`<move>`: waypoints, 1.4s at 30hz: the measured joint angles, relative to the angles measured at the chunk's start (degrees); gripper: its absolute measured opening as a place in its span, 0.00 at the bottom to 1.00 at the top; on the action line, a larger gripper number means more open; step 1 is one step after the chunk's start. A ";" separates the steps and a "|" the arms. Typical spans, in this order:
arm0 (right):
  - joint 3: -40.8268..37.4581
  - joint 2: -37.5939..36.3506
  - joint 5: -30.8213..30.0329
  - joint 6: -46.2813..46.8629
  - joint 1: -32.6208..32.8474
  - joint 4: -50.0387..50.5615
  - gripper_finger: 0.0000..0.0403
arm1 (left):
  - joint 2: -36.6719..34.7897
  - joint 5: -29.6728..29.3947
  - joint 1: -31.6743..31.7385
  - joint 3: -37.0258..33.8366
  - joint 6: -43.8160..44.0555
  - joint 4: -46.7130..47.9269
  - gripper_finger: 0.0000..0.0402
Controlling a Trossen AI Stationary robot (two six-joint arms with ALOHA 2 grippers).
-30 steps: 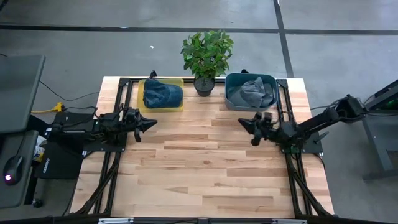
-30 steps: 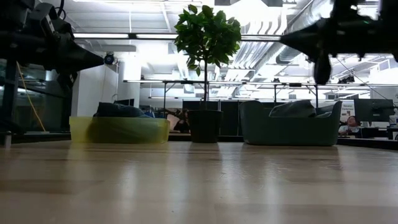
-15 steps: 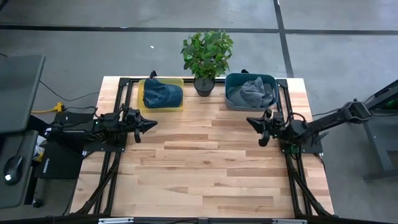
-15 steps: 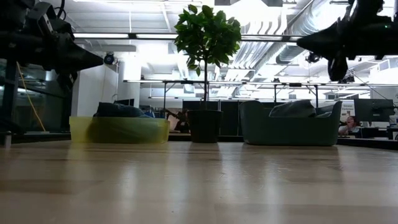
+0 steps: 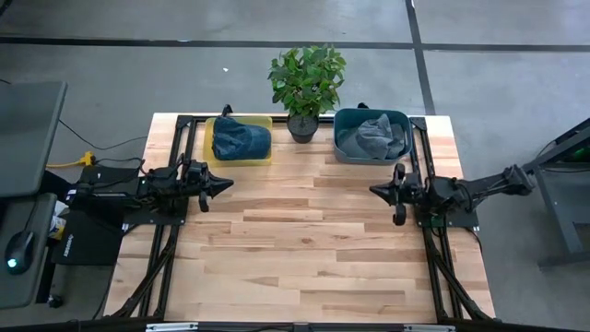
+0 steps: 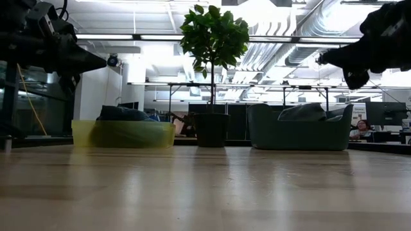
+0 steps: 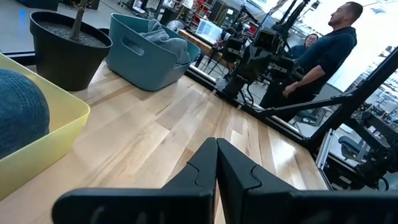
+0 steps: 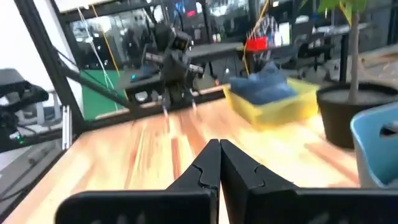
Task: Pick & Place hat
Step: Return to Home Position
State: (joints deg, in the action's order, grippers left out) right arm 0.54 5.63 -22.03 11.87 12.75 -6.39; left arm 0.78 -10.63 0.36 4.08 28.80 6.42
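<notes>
the wooden table (image 5: 304,267) is lying bare across its near half, light planks running side to side. farther in, the left gripper (image 5: 226,183) is hovering above the table's left side and pointing toward the middle. its two fingers are pressed tip to tip, with nothing between them. opposite it, the right gripper (image 5: 375,191) is hanging above the right side and pointing back toward the left one, well apart from it. its fingers are likewise closed together and carrying nothing.

beyond them, at the far edge, the yellow bin (image 5: 210,159) is sitting on the left with the dark blue cap (image 5: 240,140) inside. the cap's long axis is running side to side along the bin's length, its rounded crown rising above the rim. which end the brim is facing cannot be told. on the right, the teal-green bin (image 5: 343,117) is holding the gray cap (image 5: 373,136), which is lying crumpled in a heap, so no clear direction is showing. between the two bins a leafy plant (image 5: 307,78) is standing upright in a dark pot (image 5: 302,127).

past the table, a grey floor (image 5: 138,74) crossed by dark lines is spreading out. across the room, ceiling ducts (image 6: 282,45) and strip lights are running overhead, and a person (image 7: 323,53) in a dark top is standing among frames and equipment.
</notes>
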 joint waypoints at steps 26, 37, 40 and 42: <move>0.00 -1.16 -7.38 -5.90 0.00 1.74 0.00 | 0.00 0.07 -0.01 0.00 0.01 0.02 0.00; -0.02 -1.16 -7.36 -5.91 0.00 1.79 0.00 | 0.00 0.07 -0.02 0.00 0.00 0.02 0.00; -0.02 -1.16 -7.35 -5.90 0.00 1.81 0.00 | 0.00 0.07 0.00 0.00 0.00 0.02 0.00; -0.02 -1.16 -7.35 -5.92 0.00 1.81 0.00 | 0.00 0.07 -0.01 0.00 0.00 0.04 0.00</move>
State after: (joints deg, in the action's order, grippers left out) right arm 0.51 4.47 -29.39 5.96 12.75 -4.58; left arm 0.78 -10.57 0.35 4.08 28.80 6.45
